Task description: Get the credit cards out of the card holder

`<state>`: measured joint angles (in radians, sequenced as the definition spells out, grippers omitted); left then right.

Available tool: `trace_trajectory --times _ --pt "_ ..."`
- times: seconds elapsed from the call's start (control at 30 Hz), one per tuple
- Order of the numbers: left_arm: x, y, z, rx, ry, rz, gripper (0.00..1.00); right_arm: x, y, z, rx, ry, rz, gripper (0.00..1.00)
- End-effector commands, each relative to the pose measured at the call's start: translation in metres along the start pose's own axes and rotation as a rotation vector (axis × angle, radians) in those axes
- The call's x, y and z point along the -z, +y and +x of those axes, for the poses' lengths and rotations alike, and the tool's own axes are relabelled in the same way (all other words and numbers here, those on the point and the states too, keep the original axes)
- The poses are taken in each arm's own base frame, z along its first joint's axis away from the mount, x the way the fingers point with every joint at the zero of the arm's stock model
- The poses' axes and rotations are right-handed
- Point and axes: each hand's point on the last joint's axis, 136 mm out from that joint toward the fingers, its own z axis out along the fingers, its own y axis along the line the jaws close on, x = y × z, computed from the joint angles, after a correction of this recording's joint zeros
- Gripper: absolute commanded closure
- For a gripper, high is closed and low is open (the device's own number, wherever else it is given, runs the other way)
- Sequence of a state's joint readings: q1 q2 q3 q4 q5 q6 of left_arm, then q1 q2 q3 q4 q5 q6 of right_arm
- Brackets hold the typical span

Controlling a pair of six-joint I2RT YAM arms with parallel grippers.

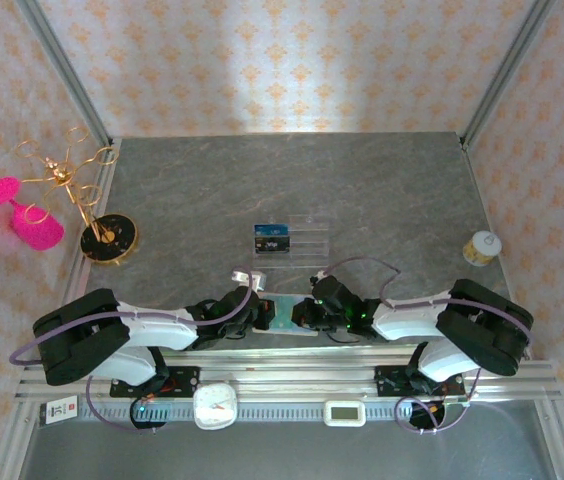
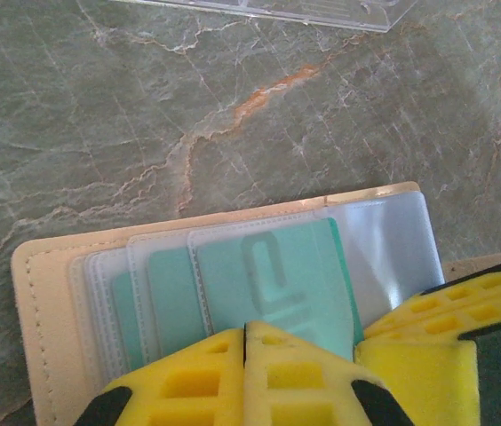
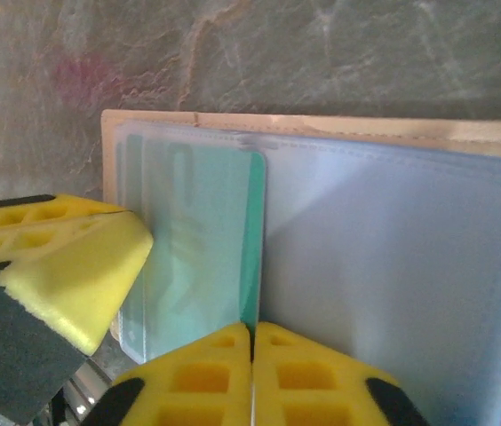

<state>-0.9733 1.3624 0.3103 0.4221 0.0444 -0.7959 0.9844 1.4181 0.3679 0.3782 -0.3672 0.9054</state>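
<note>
A: What surface and room are shown?

B: A grey veined table (image 1: 292, 180), enclosed by walls (image 1: 282, 60) papered in an orange pattern.

A: Where does the card holder lie?

B: The card holder (image 2: 46, 293) lies open at the table's near edge, between both tools. The left gripper (image 2: 244, 355), jaws closed, meets a slotted teal credit card (image 2: 277, 284). The right gripper (image 3: 252, 368), also closed, sits at the same card's edge. Whether either pinches a card cannot be told.
</note>
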Motion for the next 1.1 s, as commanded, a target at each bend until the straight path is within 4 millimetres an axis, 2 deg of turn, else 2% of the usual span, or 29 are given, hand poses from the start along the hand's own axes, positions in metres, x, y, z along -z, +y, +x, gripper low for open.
trace_trajectory --times 0.0,0.23,0.37,0.47,0.6,0.67,0.73,0.87,1.0,1.07 --pt "0.003 0.029 0.026 0.001 0.078 -0.087 1.0 0.002 -0.01 -0.001 -0.023 -0.019 0.024 1.0" --pt "0.004 0.035 0.027 0.023 0.074 -0.085 1.0 0.019 -0.041 0.002 -0.081 -0.061 0.088 1.0" --pt "0.005 0.034 0.023 0.026 0.064 -0.073 1.0 0.025 -0.044 0.002 -0.077 -0.073 0.089 1.0" --pt "0.007 0.02 0.012 0.011 0.046 -0.043 1.0 0.021 -0.037 0.001 -0.052 -0.058 0.082 1.0" --pt "0.017 -0.018 -0.014 -0.026 -0.034 0.044 1.0 0.02 -0.031 -0.002 -0.033 -0.06 0.071 1.0" --pt "0.015 -0.035 -0.017 -0.051 -0.034 0.068 1.0 0.02 -0.03 -0.003 -0.026 -0.061 0.072 1.0" --pt "0.005 -0.039 -0.009 -0.067 0.003 0.071 1.0 0.02 -0.03 -0.003 -0.024 -0.062 0.072 1.0" --pt "-0.011 -0.028 0.01 -0.067 0.066 0.036 1.0 0.021 -0.03 -0.003 -0.021 -0.065 0.07 1.0" --pt "-0.013 -0.004 0.016 -0.068 0.084 -0.057 1.0 0.021 -0.029 -0.004 -0.019 -0.069 0.062 0.99" --pt "-0.011 -0.001 0.018 -0.068 0.087 -0.057 1.0 0.021 -0.029 -0.004 -0.02 -0.07 0.059 0.88"
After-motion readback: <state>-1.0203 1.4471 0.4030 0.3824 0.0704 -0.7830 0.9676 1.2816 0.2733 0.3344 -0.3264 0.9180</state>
